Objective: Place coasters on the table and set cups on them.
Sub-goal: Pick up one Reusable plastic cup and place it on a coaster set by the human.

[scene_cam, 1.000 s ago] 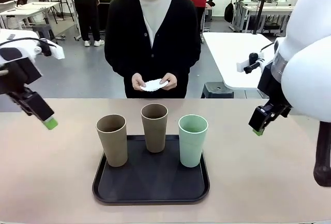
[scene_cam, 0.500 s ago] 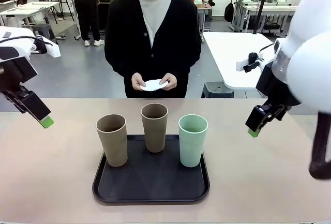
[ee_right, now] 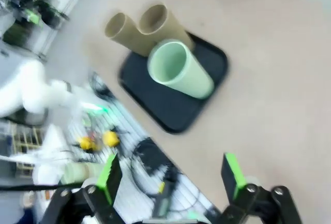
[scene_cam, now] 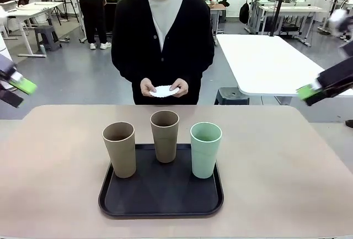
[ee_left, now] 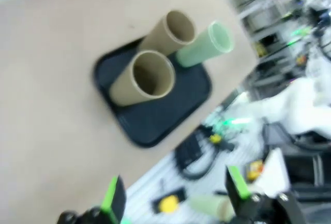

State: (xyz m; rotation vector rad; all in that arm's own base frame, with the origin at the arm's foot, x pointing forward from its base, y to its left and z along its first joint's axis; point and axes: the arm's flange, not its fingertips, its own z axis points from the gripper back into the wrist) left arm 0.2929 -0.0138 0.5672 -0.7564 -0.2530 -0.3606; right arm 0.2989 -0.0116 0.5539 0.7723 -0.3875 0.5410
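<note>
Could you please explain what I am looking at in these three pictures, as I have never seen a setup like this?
This is a two-armed robot at a beige table, facing a person. The wide picture comes from a fixed camera between the arms; the left gripper and right gripper show at its edges. The other two pictures come from a camera on each wrist, looking down along that gripper. Both grippers are open and hold nothing. On the table, a black tray carries the left tan cup, middle tan cup and mint cup. The person holds white coasters in both hands.
</note>
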